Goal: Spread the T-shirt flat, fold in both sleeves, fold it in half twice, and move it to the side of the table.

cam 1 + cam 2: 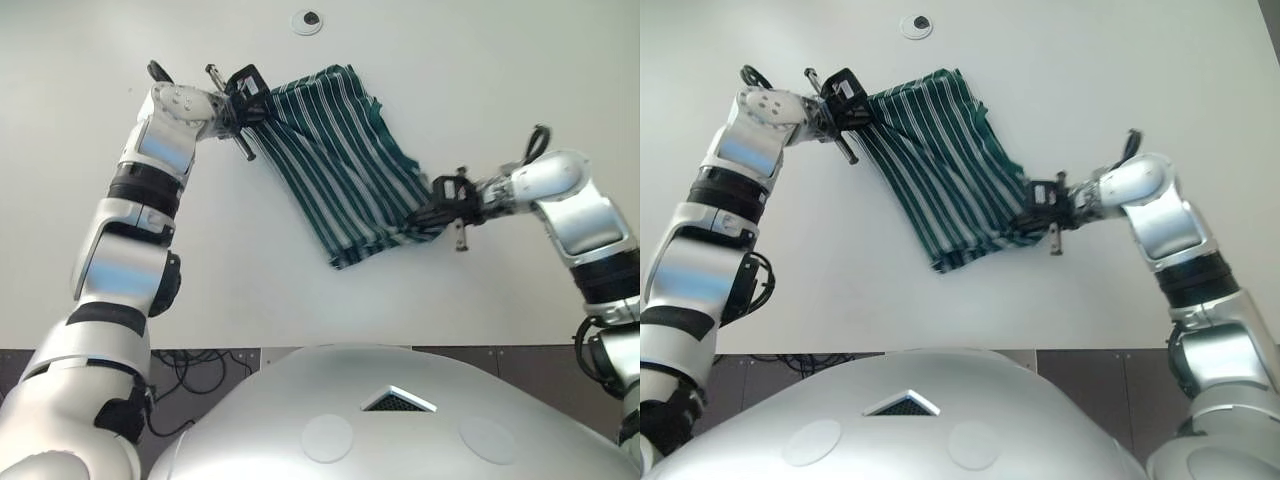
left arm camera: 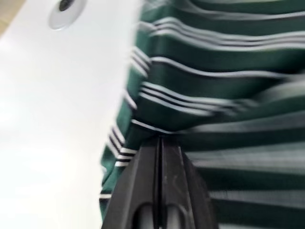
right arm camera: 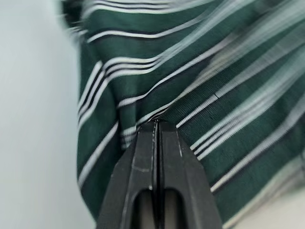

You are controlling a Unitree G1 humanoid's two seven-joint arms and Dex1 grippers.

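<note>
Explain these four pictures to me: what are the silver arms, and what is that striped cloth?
This is a humanoid robot with two arms, each ending in a two-fingered gripper. The two wide pictures come from cameras on its head, looking down over a white table. The two close-ups come from a camera on each wrist, so you see black fingers pinching cloth. The cloth is a green T-shirt with white stripes, folded into a rough rectangle. The left gripper is shut on its far end, the right gripper on the end nearer the robot, so the shirt stretches between them. The small round disc near the table's far edge looks like a cap set in the tabletop.
</note>
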